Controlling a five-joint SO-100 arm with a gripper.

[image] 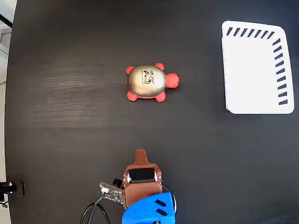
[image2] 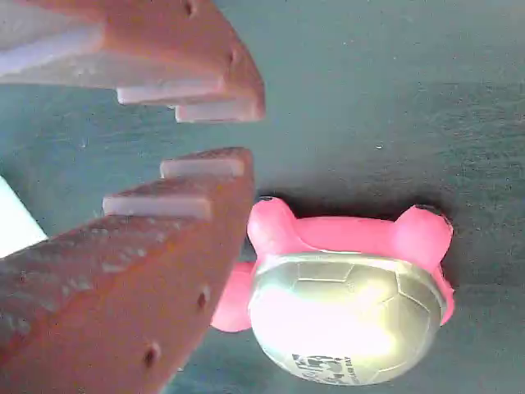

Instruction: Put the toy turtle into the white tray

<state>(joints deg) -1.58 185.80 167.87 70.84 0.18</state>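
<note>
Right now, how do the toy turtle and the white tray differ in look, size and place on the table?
The toy turtle is rounded, with a shiny gold domed shell, a code sticker and red head and feet; the white tray is flat, rectangular and plain white with dark slanted slots along two edges. The turtle is far smaller than the tray. In the fixed view the turtle sits near the middle, the tray at the upper right. Both rest on the black table, apart from the gripper.

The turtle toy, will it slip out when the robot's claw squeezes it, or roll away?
The toy turtle might slip a bit: its gold shell looks shiny and domed, so fingers could slide off the curve. It probably won't roll, since it sits flat on its red feet on the table. It looks hard, so likely no squashing. The gripper holds nothing.
</note>
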